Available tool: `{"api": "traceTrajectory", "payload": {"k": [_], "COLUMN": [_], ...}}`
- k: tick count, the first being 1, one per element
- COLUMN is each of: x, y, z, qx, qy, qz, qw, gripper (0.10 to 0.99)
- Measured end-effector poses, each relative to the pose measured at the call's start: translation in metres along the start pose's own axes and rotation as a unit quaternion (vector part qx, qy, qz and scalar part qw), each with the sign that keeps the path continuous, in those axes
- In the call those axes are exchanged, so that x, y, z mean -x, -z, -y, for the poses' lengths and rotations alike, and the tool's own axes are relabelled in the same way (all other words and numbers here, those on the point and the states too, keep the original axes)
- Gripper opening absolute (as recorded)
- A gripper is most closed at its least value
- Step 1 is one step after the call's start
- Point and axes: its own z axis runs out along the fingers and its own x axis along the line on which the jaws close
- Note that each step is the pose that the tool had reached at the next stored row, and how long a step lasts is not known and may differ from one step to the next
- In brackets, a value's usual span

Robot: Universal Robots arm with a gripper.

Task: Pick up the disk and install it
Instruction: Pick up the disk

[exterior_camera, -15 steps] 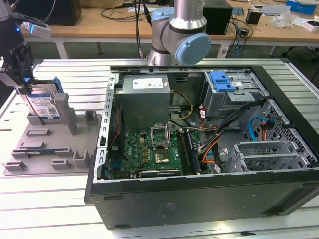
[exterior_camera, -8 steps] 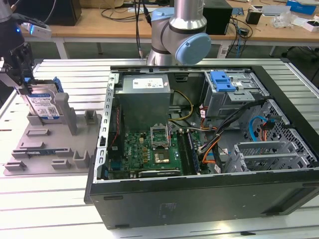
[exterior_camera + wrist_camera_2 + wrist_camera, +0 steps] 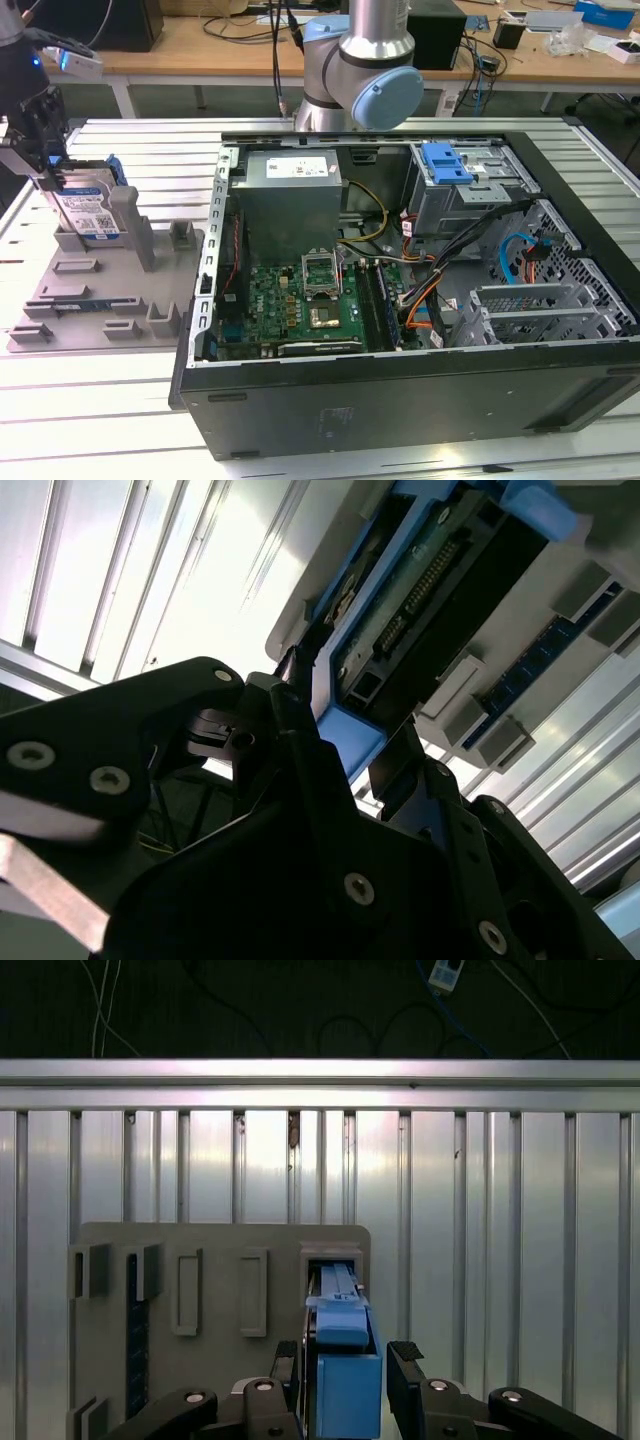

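The open computer case [image 3: 420, 400] is the biggest hazard: black, orange and blue cables [image 3: 470, 250] trail across its interior just beside the drive cage [image 3: 480, 190], and I judge a carried part could snag on them or knock the cage's edge. Right beside the case, at the exterior view's left, sits a grey fixture tray [image 3: 100, 300] with upright posts. The disk [image 3: 88, 212] stands on edge in one of its slots, blue bracket uppermost. A skewed pull could bind it there or drag the tray along. The end effector [image 3: 345, 1365] straddles the disk's top edge, released rather than clenched. In the first wrist view one finger [image 3: 290, 1375] lies against the bracket while a slim gap shows at the other, so an off-centre squeeze might tilt the disk. Everything rests on a ribbed aluminium bench [image 3: 100, 420]. Behind it are wooden desks [image 3: 200, 45] strewn with cables and boxes.
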Motion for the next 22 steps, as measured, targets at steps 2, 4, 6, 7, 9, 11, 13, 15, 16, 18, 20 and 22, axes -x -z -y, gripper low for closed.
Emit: {"api": "traceTrajectory", "payload": {"k": [2, 4, 6, 7, 9, 11, 13, 15, 16, 18, 20, 22], "x": [0.0000, 0.0000, 0.0000, 0.0000, 0.0000, 0.0000, 0.0000, 0.0001, 0.0001, 0.0000, 0.0001, 0.0001], "y": [-0.0002, -0.0004, -0.0004, -0.0005, -0.0007, -0.0009, -0.0012, -0.0020, -0.0020, -0.0019, -0.0020, -0.0020], "z": [-0.0002, -0.0007, -0.0009, -0.0010, -0.0012, -0.0013, -0.0014, -0.0016, -0.0016, -0.0016, -0.0015, -0.0015], "qx": [0.0000, 0.0000, 0.0000, 0.0000, 0.0000, 0.0001, 0.0000, 0.0000, 0.0000, 0.0001, 0.0000, 0.0001], "qy": [0.000, 0.000, 0.000, 0.000, 0.000, 0.000, 0.000, 0.000, 0.000, 0.000, 0.000, 0.000], "qz": [0.0000, 0.0000, 0.0000, 0.0000, 0.0000, 0.0000, 0.0000, 0.0000, 0.0000, 0.0000, 0.0000, 0.0000], "qw": [1.0000, 1.0000, 1.0000, 1.0000, 1.0000, 1.0000, 1.0000, 1.0000, 1.0000, 1.0000, 1.0000, 1.0000], "gripper": [0.392, 0.392, 0.392, 0.392, 0.392, 0.392, 0.392, 0.392, 0.392, 0.392, 0.376, 0.369]}}
